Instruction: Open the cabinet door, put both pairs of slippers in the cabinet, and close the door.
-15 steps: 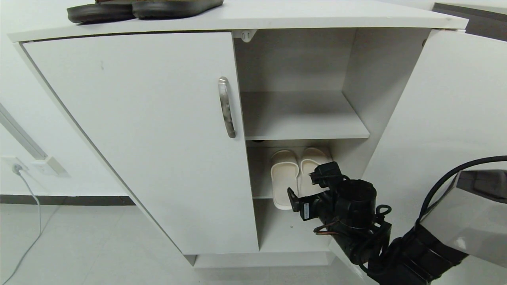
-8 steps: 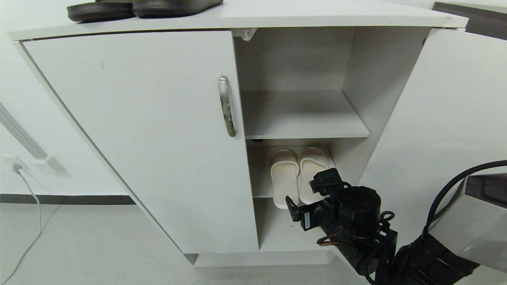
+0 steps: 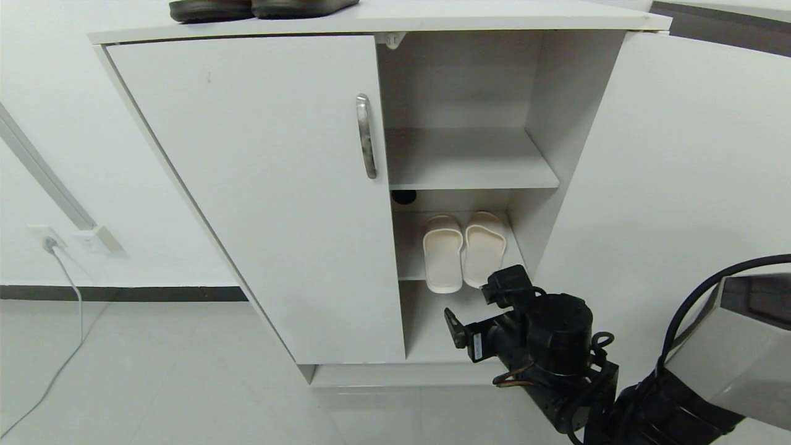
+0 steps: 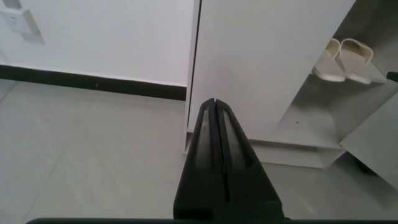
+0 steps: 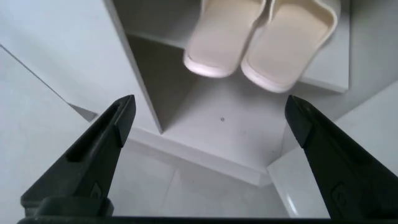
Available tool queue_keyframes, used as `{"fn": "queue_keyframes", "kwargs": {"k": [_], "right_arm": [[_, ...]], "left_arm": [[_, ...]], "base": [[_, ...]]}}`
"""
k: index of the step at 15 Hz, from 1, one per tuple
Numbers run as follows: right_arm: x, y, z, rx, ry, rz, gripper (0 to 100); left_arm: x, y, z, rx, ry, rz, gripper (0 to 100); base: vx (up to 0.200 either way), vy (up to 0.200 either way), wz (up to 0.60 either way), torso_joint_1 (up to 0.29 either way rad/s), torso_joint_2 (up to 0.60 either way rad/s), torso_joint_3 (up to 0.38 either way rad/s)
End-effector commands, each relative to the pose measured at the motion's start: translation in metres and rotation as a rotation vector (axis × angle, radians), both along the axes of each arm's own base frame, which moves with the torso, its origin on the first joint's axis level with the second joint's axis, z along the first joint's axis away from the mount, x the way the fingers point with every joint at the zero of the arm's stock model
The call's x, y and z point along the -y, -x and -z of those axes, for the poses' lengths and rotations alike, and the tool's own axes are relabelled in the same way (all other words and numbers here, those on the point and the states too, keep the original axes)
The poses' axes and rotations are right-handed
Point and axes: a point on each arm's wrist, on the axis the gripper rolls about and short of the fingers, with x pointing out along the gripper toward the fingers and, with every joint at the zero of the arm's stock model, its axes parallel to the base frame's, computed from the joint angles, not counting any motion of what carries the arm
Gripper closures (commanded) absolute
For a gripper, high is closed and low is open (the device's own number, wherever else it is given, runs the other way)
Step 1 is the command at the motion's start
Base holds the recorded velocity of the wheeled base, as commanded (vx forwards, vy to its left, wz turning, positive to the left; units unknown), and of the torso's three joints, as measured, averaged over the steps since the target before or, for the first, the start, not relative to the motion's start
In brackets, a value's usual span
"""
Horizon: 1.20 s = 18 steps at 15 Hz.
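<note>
A pair of cream slippers (image 3: 463,250) lies side by side on the cabinet's middle shelf (image 3: 408,259), also seen in the right wrist view (image 5: 261,34) and the left wrist view (image 4: 345,56). A pair of dark slippers (image 3: 259,7) rests on the cabinet top (image 3: 494,21). My right gripper (image 3: 479,303) is open and holds nothing, a little in front of and below the cream slippers; the right wrist view shows its fingers spread wide (image 5: 210,112). My left gripper (image 4: 215,106) is shut and holds nothing, low over the floor in front of the shut left door.
The right cabinet door (image 3: 680,154) stands swung wide open beside my right arm. The left door (image 3: 259,185) is shut, with a metal handle (image 3: 366,136). The upper shelf (image 3: 469,161) is bare. A wall socket with a cable (image 3: 46,238) is at the left.
The head camera has pulled back, so the cabinet looks smaller. My open right gripper has drawn back from the cream slippers, which stay on the shelf.
</note>
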Motion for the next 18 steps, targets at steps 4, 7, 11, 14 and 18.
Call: {"fn": "queue_keyframes", "kwargs": {"k": [4, 7, 11, 14, 18], "right_arm": [[0.0004, -0.0002, 0.0029, -0.007, 0.009, 0.000, 0], [-0.0002, -0.0008, 0.0047, -0.010, 0.012, 0.001, 0], [-0.0005, -0.0003, 0.0055, -0.012, 0.014, 0.000, 0], [-0.0009, -0.0007, 0.0065, -0.014, 0.016, -0.003, 0], [-0.0012, -0.0002, 0.0058, -0.012, 0.014, -0.003, 0]], "left_arm": [[0.0000, -0.0001, -0.0002, -0.001, -0.002, -0.002, 100], [0.0000, -0.0001, -0.0002, -0.001, -0.002, -0.002, 100], [0.0000, -0.0001, -0.0002, -0.001, -0.003, 0.000, 100], [0.0003, -0.0001, -0.0002, -0.001, -0.005, 0.010, 100], [0.0002, -0.0001, -0.0002, -0.001, -0.003, 0.012, 100]], "base": [[0.000, 0.000, 0.00, 0.000, 0.00, 0.000], [0.000, 0.000, 0.00, 0.000, 0.00, 0.000], [0.000, 0.000, 0.00, 0.000, 0.00, 0.000], [0.000, 0.000, 0.00, 0.001, 0.00, 0.020], [0.000, 0.000, 0.00, 0.002, 0.00, 0.180]]}}
